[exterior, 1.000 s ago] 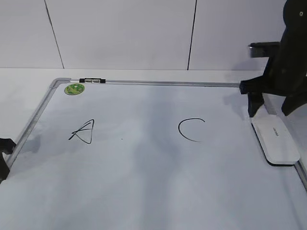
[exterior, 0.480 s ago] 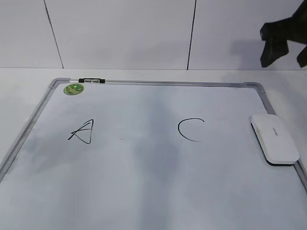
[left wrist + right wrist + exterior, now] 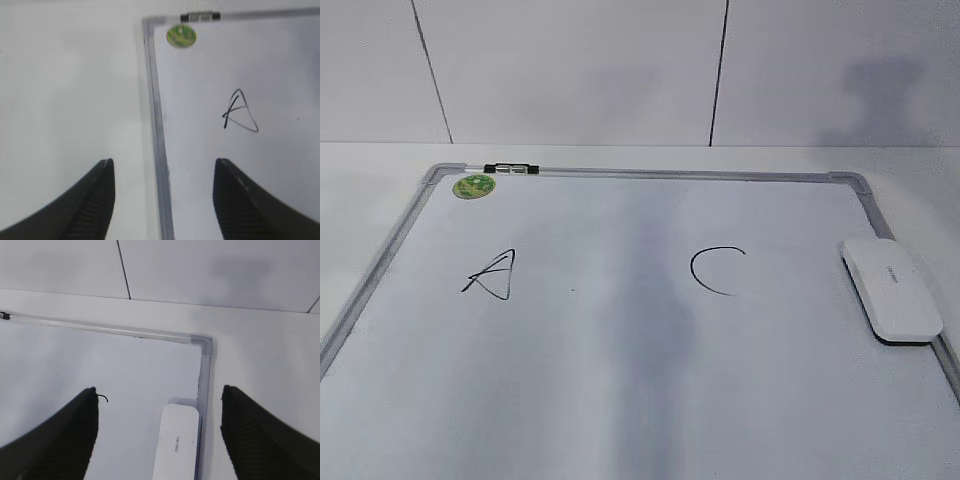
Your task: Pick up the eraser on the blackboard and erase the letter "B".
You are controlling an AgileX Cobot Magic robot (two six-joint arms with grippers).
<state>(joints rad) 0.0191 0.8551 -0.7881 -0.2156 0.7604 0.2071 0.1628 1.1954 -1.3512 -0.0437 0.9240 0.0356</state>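
Note:
The white eraser (image 3: 890, 290) lies flat on the blackboard (image 3: 650, 173), against its right frame. It also shows in the right wrist view (image 3: 176, 445). A black "A" (image 3: 492, 274) and a "C" (image 3: 715, 270) are on the board. No letter "B" shows; between them there is only a grey smudge. Neither gripper is in the exterior view. My right gripper (image 3: 158, 388) is open and empty, high above the eraser and the board's far right corner. My left gripper (image 3: 164, 161) is open and empty above the board's left frame (image 3: 157, 125), with the "A" (image 3: 240, 112) to its right.
A round green sticker (image 3: 474, 185) and a small black clip (image 3: 512, 168) sit at the board's far left corner. The board lies on a white table, with a white panelled wall behind it.
My right arm has risen from the eraser and left the exterior view. The left gripper, at the board's left edge a second ago, has also left it. The eraser has not moved.

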